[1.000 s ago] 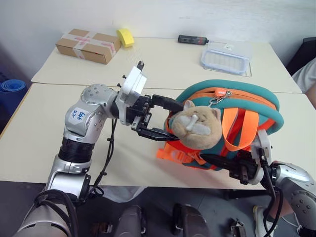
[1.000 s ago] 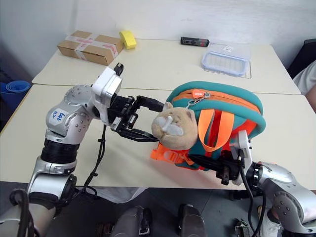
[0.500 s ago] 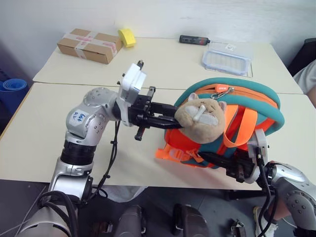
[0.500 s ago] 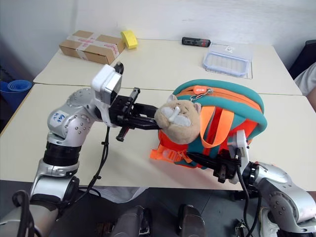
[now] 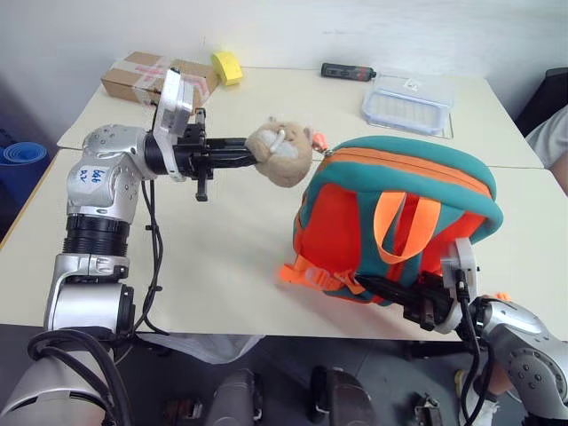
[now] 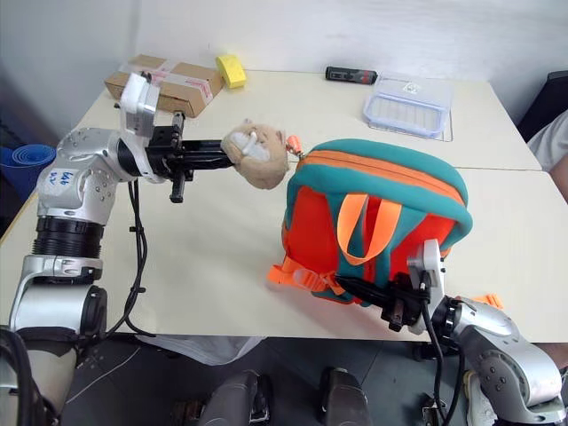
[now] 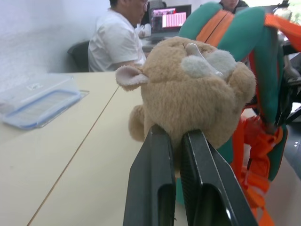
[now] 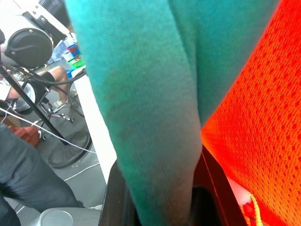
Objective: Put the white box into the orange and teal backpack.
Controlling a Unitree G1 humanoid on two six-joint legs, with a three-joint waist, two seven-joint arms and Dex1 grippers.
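The orange and teal backpack point(image 5: 399, 222) is soft woven cloth, its orange panel an open, rough mesh up close, while the cat head point(image 7: 193, 89) on it is matt beige plush with short fuzzy pile. The left gripper point(image 7: 175, 141) has smooth, slightly glossy black fingers point(image 7: 155, 183), probably hard plastic, on an arm of brushed silver metal. The table point(image 5: 266, 115) is smooth matt cream laminate, carrying a brown cardboard box point(image 5: 151, 75) with shiny tape and a clear glossy plastic container point(image 5: 404, 98).
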